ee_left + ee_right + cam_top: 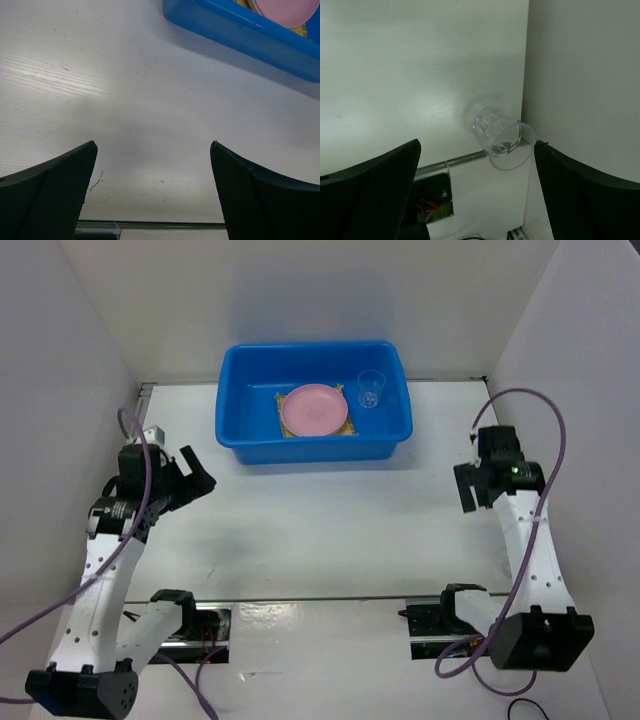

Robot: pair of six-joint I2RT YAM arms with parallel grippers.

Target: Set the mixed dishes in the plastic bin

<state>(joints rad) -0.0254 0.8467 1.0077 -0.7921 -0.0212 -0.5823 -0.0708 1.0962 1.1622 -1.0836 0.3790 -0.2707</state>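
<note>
Progress check on the dish job: mostly done, I'd say. The plastic bin [310, 450] sat at the far side of the table [330, 530], and from the top view the bamboo mat [282, 400] was lying flat on its floor with the pink plate [314, 410] right on top of it. A clear cup [370, 390] stood upright in the bin's right end, just beside the plate. So three things were in.

I couldn't clearly spot the cream plate anywhere. It might have been hiding under the pink one, but only a pale rim showed, so I'm not counting it either way.

One leftover, though. My right wrist camera showed a second clear cup [502, 139] out on the table, tucked close to the side wall [580, 75] and well apart from the bin. Couldn't tell whether it was standing or tipped. My right gripper [476, 144] was spread wide above it with the cup between the fingers in that view, not touching it as far as I could see, and holding nothing.

My left gripper [152, 146] was wide open too and empty, hanging over bare table with just a corner of the bin and a sliver of plate at the top of its view.

My guess is that grabbing that stray cup and dropping it in the bin was what was left.
</note>
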